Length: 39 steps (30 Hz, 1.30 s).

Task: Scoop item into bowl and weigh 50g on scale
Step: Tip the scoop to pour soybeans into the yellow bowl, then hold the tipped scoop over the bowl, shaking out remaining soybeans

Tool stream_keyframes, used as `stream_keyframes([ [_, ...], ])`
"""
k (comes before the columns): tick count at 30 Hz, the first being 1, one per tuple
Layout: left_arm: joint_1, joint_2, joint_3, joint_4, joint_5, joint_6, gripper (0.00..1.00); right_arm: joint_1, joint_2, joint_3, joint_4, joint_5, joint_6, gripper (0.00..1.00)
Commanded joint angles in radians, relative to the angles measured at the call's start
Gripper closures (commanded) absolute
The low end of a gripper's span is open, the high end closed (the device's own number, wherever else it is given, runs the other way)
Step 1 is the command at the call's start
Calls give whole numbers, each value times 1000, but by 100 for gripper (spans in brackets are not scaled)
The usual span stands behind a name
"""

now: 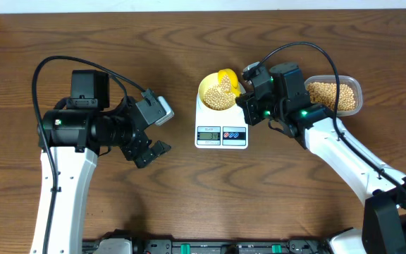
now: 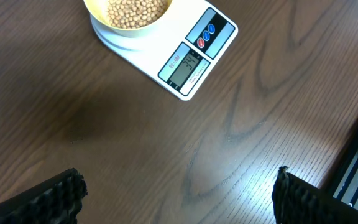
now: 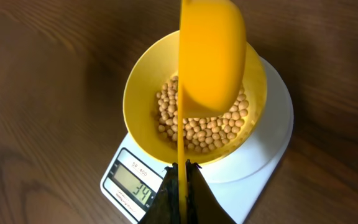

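Beans (image 3: 207, 127): a shallow layer lies in the bowl (image 3: 132, 106), covering its bottom; more fill the tub (image 1: 333, 95) at the right of the counter (image 1: 118, 42).
Bowl: sits on the scale (image 3: 272, 143), near the middle of the counter.
Display (image 3: 135, 186): seems to read 34 in the right wrist view, so the target of 50 is not reached.
Spoon (image 3: 211, 56): hangs over the bowl with its back to the wrist camera and its cup tipped toward the beans; whether any beans are left in it cannot be told.
Right end effector (image 3: 182, 171): clamped together on the spoon's thin handle, just above the scale's front edge in its own view.
Left end effector (image 1: 162, 132): fingers wide apart, holding nothing, over bare counter left of the scale and apart from it.
Done: bowl placed on the scale, scooping under way, roughly two thirds of the weight in, as I judge.
Left: likely one more scoop, or part of one, from the tub, tipped in slowly while the display climbs.
Risk: a full spoonful could overshoot, so the last beans probably need adding a few at a time.
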Motion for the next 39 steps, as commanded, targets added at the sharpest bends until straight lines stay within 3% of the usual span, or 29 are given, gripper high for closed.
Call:
stream_keyframes([
  [1,5,3,6,-3,8,10,2,16,0,3,-14,37,-39,99],
  [18,5,3,5,-3,8,10,2,51,0,3,-8,154,-104,99],
  [39,5,3,6,-3,8,10,2,79,0,3,6,145,-119,99],
])
